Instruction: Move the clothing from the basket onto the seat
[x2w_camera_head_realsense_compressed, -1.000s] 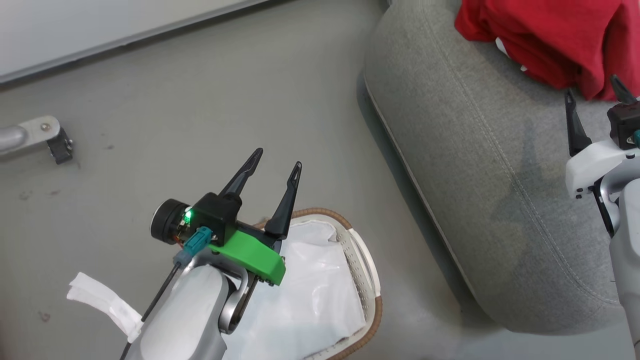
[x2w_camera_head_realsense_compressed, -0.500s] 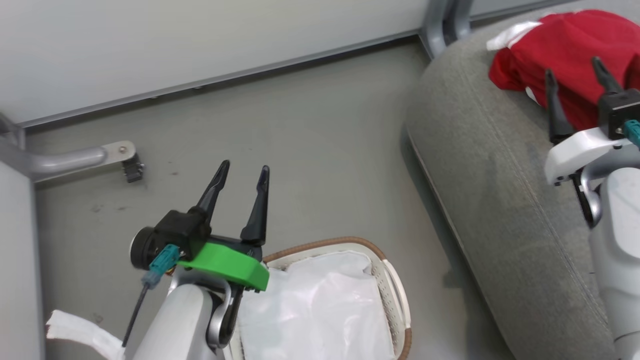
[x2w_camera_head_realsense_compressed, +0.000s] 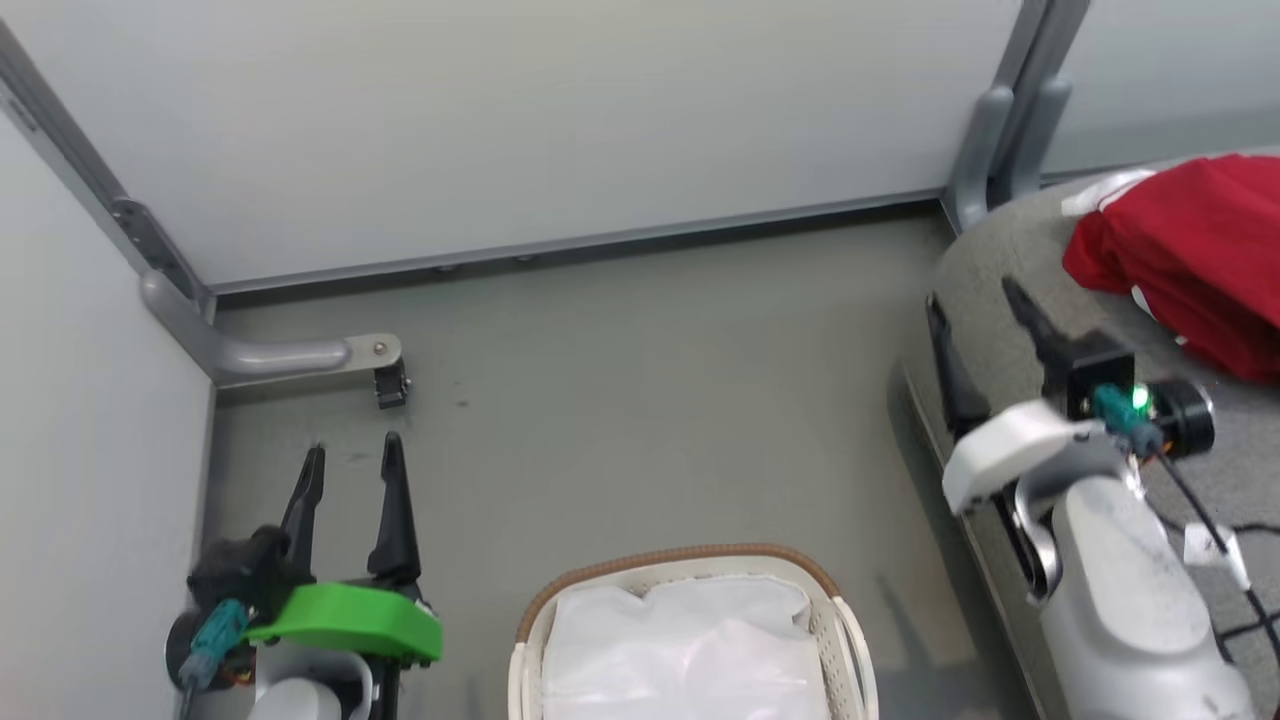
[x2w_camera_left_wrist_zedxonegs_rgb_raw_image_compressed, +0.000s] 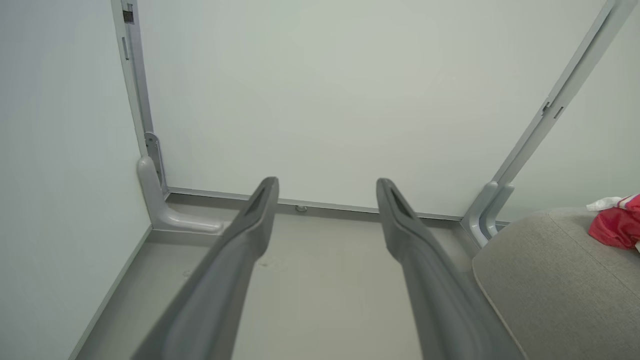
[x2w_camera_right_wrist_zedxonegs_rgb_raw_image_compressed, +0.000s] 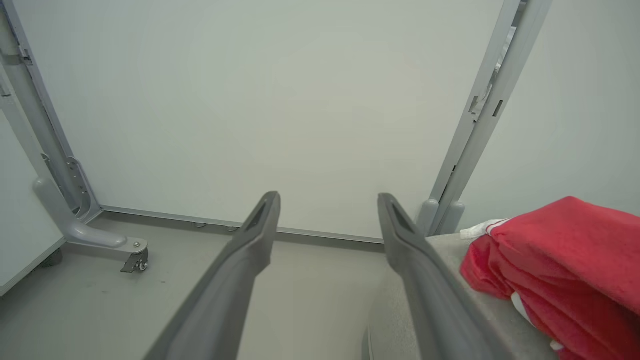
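while both end effectors stand with their fingers wide apart and hold nothing, the main danger i see is a wrong grasp. the basket (x2w_camera_head_realsense_compressed: 690, 556) lies to the right of the left end effector (x2w_camera_head_realsense_compressed: 353, 445) and to the lower left of the right end effector (x2w_camera_head_realsense_compressed: 972, 293). in the part that i can see it has its white liner (x2w_camera_head_realsense_compressed: 690, 650) inside and no red cloth, so a reach down into it could catch the liner and pull it out, or tip the light basket. its near part is cut off by the picture edge, so i cannot tell if some garment is left there. the clothing (x2w_camera_head_realsense_compressed: 1190, 260) lies as a red heap on the seat (x2w_camera_left_wrist_zedxonegs_rgb_raw_image_compressed: 550, 280), beyond the right end effector and to its right, apart from the fingers. a second danger, in my judgement, is that the right end effector, which hangs at the rounded edge of the seat, knocks the cushion or drags the heap toward that edge if it swings carelessly. counted: two end effectors, one basket, one liner, one seat, one heap of red clothing; how many garments are in the heap i cannot tell.
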